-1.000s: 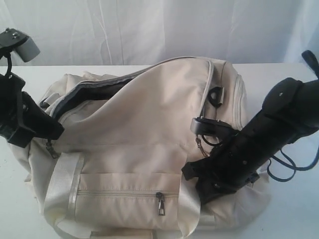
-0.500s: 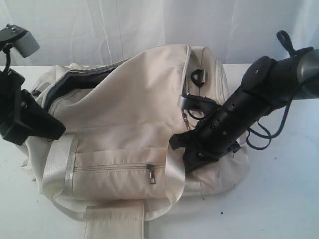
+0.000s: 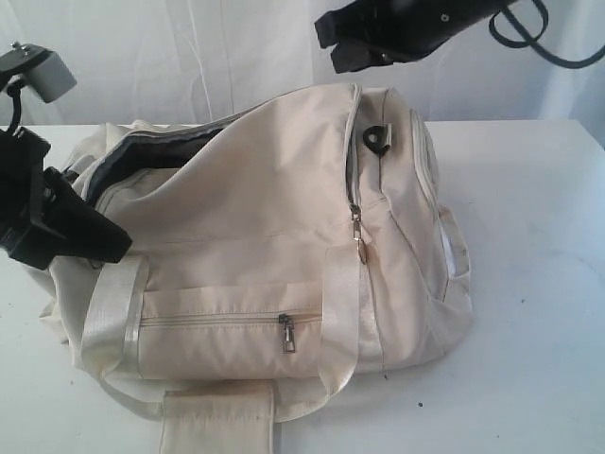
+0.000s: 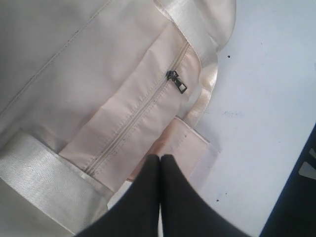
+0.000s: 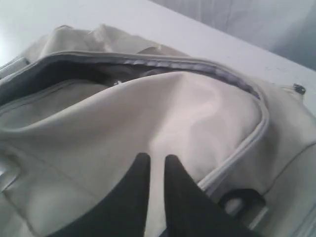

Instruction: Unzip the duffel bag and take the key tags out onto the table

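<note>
The cream duffel bag [image 3: 255,208] lies on the white table [image 3: 529,284]. Its main zip gapes along the top left, showing grey lining [image 3: 161,151]. No key tags show in any view. My left gripper [image 3: 118,251] is at the bag's left end, shut, with nothing visible between its fingers. In the left wrist view this gripper [image 4: 160,158] hovers over the bag's handle wrap, near the front pocket's dark pull [image 4: 177,83]. My right gripper [image 3: 331,43] hangs high above the bag. In the right wrist view it [image 5: 156,159] has a narrow empty gap between its fingers and faces the open zip [image 5: 98,69].
A zip pull [image 3: 358,248] dangles at the bag's right end below a black strap ring [image 3: 378,137]. The front pocket zip [image 3: 287,333] is closed. A white curtain [image 3: 236,47] backs the table. Bare tabletop [image 4: 266,98] lies right of and in front of the bag.
My right arm has lifted off the bag's right end and risen to the top of the view. The bag's right end is uncovered. The left arm has barely moved.
</note>
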